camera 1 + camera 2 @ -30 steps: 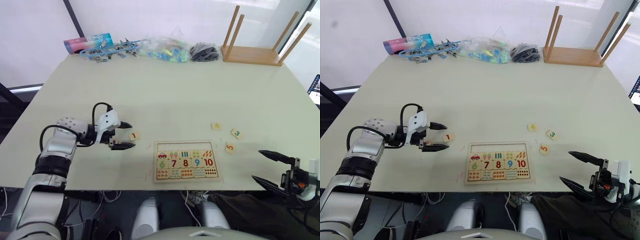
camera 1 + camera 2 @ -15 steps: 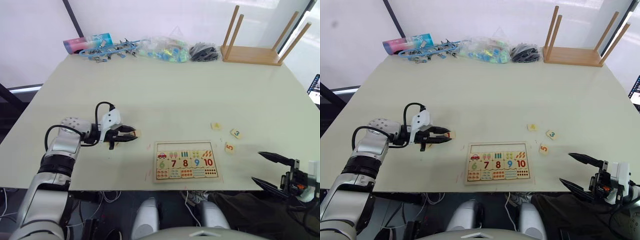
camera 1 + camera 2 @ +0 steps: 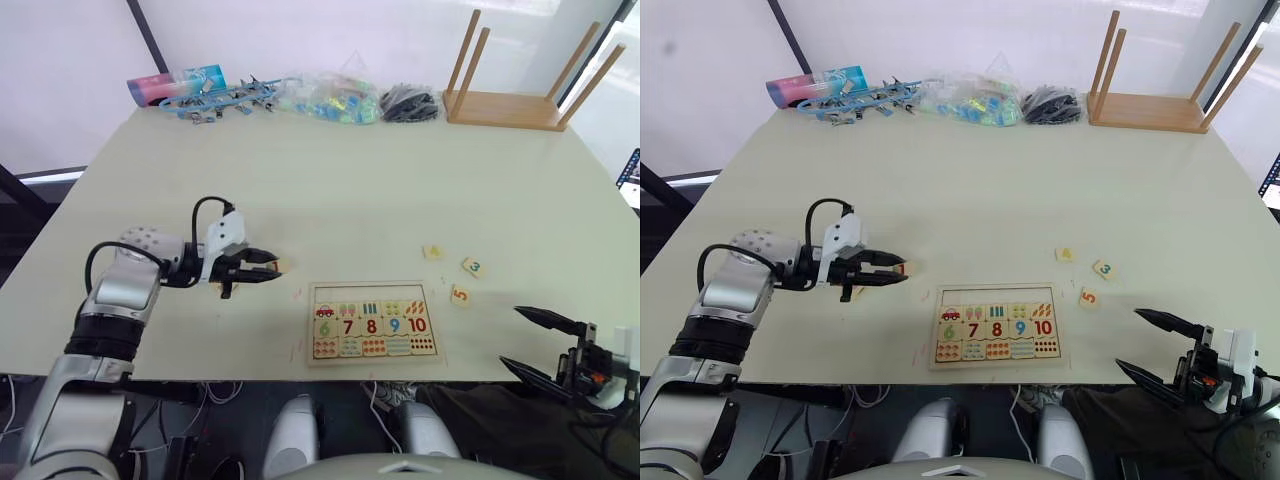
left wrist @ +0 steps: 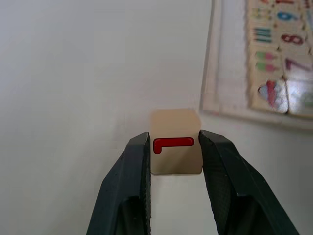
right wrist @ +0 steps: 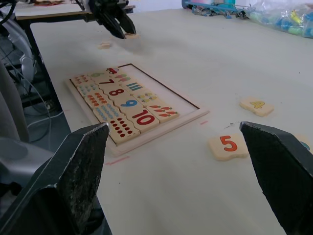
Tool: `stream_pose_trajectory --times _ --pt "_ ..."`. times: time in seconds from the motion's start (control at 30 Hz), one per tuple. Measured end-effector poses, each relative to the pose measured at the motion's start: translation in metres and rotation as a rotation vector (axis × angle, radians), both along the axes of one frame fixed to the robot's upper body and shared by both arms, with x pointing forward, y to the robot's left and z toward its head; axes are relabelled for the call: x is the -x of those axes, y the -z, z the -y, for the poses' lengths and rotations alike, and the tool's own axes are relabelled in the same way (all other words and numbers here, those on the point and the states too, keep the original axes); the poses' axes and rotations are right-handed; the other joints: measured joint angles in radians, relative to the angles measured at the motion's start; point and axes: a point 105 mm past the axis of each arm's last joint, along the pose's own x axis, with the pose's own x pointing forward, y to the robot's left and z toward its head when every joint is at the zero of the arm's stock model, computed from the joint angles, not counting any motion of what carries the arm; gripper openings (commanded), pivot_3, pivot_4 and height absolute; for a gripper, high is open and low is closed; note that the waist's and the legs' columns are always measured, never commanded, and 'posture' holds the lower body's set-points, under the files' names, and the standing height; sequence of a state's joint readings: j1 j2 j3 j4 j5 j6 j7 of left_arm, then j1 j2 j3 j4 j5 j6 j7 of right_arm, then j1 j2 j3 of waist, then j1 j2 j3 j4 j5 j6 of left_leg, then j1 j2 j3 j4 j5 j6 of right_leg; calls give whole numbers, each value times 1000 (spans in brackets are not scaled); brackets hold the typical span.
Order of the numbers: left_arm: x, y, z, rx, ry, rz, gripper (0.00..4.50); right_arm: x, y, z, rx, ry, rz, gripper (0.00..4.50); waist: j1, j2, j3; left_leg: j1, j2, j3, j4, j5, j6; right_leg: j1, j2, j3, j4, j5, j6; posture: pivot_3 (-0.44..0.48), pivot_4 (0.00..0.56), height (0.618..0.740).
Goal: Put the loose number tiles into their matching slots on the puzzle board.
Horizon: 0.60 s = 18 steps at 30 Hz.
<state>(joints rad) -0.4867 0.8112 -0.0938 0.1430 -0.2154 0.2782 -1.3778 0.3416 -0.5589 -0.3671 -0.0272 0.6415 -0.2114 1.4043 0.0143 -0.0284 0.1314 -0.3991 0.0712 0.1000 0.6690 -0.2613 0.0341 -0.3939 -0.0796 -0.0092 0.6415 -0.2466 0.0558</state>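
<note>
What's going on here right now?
The left gripper is shut on the 1 tile, just left of the board, whose top row of slots is bare. The right gripper hangs open over the table, by its near edge. Tiles 5 and 3 lie loose to the right of the board.

Pale table (image 3: 350, 180), upturned wooden stool (image 3: 520, 85) far right, white wall behind

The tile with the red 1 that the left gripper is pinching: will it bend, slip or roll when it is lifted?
The 1 tile looks like a flat wooden square, so it is probably stiff and light. The left gripper grips only two opposite edges, so the tile might pivot or slip if squeezed loosely. Its flat faces and square corners make rolling unlikely if it drops on the table.
</note>
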Motion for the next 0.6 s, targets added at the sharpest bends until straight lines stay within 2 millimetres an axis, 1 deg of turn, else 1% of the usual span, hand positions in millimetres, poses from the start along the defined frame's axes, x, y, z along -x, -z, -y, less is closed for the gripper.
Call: stream_pose_trajectory --times 0.07,0.23,0.3,0.43,0.5,0.6 --pt "2 -4 5 2 13 4 996 1 0 0 -1 0 0 4500 0 0 0 0 0 0 0 0 0 0 0 0 0 0 0 0 150 738" --pt "11 -8 29 -8 69 -1 996 2 1 -1 -7 2 -2 4500 0 0 1 0 0 1 0 0 0 0 1 0 0 0 0 0 150 738" --pt "12 -6 35 -17 76 -4 996 2 1 -1 -8 2 -2 4500 0 1 1 0 0 1 0 0 0 0 1 0 0 0 0 0 150 738" --pt "17 5 54 -27 107 -30 996 1 0 -2 -11 -3 5 4500 1 0 1 0 -1 1 0 0 0 0 2 0 0 0 0 0 150 738" --pt "18 10 56 -50 111 -39 996 0 -1 -5 -15 -7 11 4500 0 0 1 0 0 1 0 0 0 0 2 0 0 0 0 0 150 738" --pt "15 12 56 -74 101 -30 996 -1 0 -6 -20 -7 10 4500 0 0 1 0 0 1 0 0 0 0 3 0 0 0 0 0 150 738"
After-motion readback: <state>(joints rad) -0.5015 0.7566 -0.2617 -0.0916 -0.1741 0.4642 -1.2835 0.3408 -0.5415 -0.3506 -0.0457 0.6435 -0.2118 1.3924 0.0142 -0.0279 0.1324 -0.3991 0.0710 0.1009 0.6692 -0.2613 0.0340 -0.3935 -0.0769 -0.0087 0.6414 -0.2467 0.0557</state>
